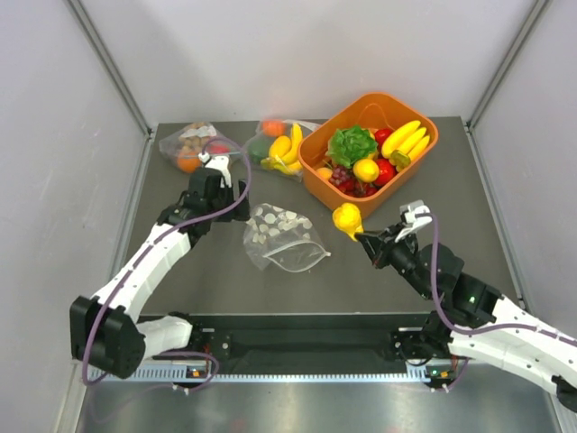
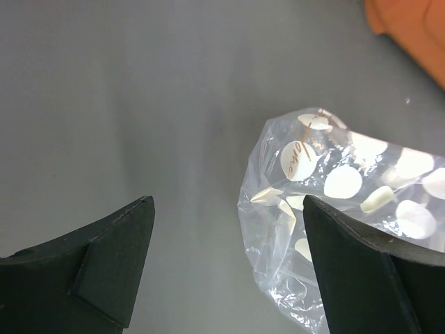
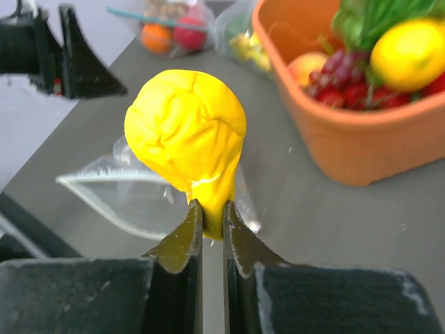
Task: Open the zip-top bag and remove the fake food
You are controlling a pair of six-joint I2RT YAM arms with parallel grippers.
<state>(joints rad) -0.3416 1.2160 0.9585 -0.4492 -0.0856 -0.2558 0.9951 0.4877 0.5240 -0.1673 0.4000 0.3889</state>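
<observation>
— How are the hands found?
— The right hand (image 3: 212, 209) is clamped on a yellow fake food (image 3: 186, 132) piece, raised off the desk (image 1: 379, 280). The left hand (image 2: 226, 209) is spread open and empty.
— And the zip-top bag (image 1: 284, 239)?
— It is laid flat mid-desk, at 9 o'clock of the held piece. An orange bin (image 1: 365, 110) of toy produce is seen beyond at 1 o'clock, and two filled plain bags (image 1: 194, 144) at 11.

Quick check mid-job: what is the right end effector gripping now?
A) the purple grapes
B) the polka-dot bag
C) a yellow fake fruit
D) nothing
C: the right end effector is shut on the narrow end of the yellow fake fruit, and the polka-dot bag lies apart from it.
</observation>
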